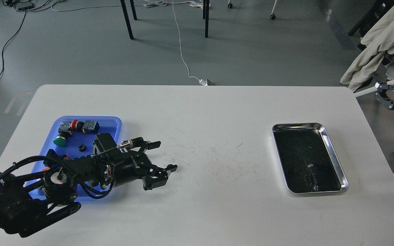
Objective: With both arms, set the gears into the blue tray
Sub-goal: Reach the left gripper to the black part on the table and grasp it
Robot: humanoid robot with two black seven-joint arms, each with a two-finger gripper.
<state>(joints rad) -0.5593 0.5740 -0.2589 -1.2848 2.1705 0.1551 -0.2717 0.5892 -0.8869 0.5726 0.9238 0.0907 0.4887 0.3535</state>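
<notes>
One small black gear (pixel 173 167) lies on the white table, below the tip of the lower finger of my left gripper (pixel 163 156). That gripper is open and held low over the table, just right of the blue tray (pixel 113 123). Nothing sits between its fingers. A second gear (pixel 82 148) rests inside the blue tray. My left arm covers the tray's near half. My right gripper (pixel 392 94) shows only at the far right edge, off the table, and its fingers are open and empty.
Push-button switches with green (pixel 59 140) and red (pixel 74 124) caps lie in the blue tray's far end. A shiny steel tray (pixel 334 155) with a dark inside sits on the right. A chair draped with cloth (pixel 374 41) stands beyond the table's right corner.
</notes>
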